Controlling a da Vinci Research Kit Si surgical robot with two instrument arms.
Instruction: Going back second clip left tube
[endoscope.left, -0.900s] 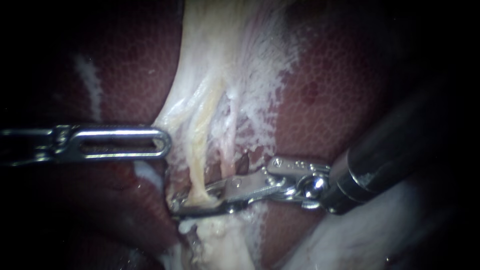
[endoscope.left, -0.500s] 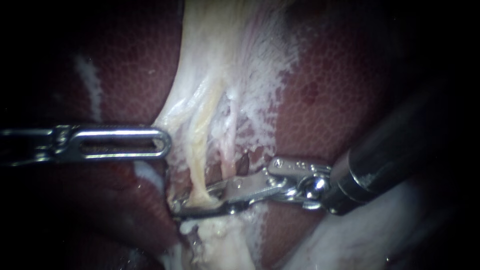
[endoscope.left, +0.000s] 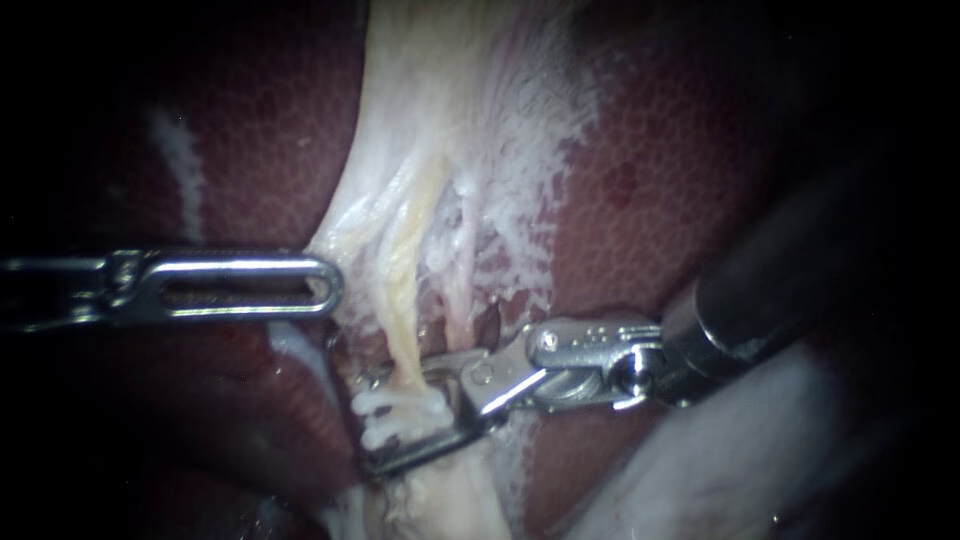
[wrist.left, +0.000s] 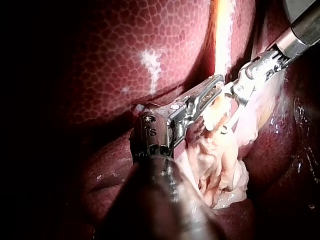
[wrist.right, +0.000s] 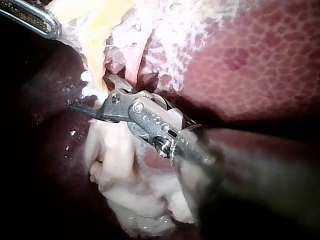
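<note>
This is a place for operations, like a surgery lab. Wet, dark red liver (endoscope.left: 680, 180) with tiny spots fills the view, with pale stringy tissue (endoscope.left: 450, 150) across it. The thin, shiny metal left instrument (endoscope.left: 325, 285) and right instrument (endoscope.left: 370, 422) reach in. A small white clip (endoscope.left: 395, 408) sits on a tube (endoscope.left: 405, 300).

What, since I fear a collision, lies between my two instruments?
In the endoscope view, pale tissue lies between the left instrument and the yellowish tube that the right instrument straddles with open jaws.
</note>
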